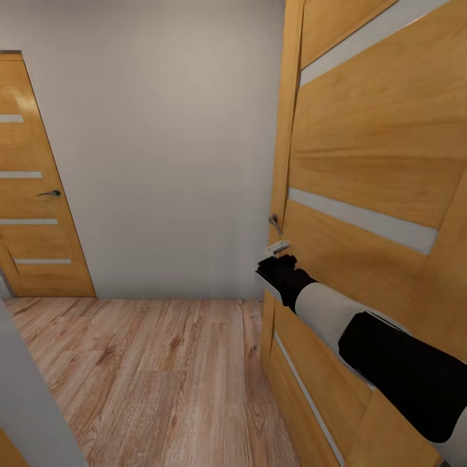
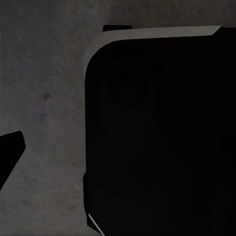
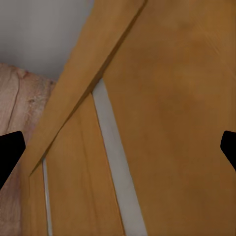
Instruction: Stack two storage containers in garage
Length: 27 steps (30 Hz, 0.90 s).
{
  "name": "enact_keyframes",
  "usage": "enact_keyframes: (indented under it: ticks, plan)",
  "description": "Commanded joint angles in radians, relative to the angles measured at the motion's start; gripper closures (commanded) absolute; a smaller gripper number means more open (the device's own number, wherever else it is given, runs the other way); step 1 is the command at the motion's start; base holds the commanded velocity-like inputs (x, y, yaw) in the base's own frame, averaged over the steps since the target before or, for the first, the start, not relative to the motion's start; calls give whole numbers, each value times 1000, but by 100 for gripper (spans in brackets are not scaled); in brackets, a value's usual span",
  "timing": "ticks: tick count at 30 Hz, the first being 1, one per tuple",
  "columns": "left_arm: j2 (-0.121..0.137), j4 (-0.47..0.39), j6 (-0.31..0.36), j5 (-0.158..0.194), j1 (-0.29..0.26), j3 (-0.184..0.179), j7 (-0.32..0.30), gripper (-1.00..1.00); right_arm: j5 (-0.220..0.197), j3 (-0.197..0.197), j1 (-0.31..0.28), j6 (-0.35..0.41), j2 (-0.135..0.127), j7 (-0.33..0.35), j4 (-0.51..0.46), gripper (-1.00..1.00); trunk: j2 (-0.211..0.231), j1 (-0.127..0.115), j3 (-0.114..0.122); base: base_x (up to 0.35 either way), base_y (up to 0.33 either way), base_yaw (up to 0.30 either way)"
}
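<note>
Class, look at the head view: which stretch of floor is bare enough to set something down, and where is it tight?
The wood plank floor lies bare between the grey wall, the left door and the right door. It is tight at the right door, where the right end effector sits by the handle.

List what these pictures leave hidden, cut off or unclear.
- Right gripper, head view: the arm's dark wrist covers most of it; whether it touches the door handle is unclear.
- Right gripper, right wrist view: fingertips cut off by the side edges.
- Left wrist view: a dark body blocks most of the scene.
- Near door, head view: cut off by the top and right edges.
</note>
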Motion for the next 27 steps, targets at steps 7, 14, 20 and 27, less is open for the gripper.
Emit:
enact_keyframes:
  ticks: [7, 14, 20, 27]
  plan:
    - [0, -1, -2, 1, 0, 1, 6, -100, -15, 9, -1, 5, 0, 7, -35, -100, -1, 0, -1, 0, 0, 0]
    - [-1, -1, -2, 1, 0, 1, 7, -100, -17, 9, -1, 6, 0, 25, -49, -100, -1, 0, -1, 0, 0, 0]
    - [-1, -1, -2, 1, 0, 0, 10, -100, -18, 9, -1, 6, 0, 29, -61, -100, -1, 0, -1, 0, 0, 0]
    - [-2, -2, -1, 1, 0, 1, 11, -100, -19, 9, -1, 0, 0, 40, -67, -100, -1, 0, -1, 12, 0, 0]
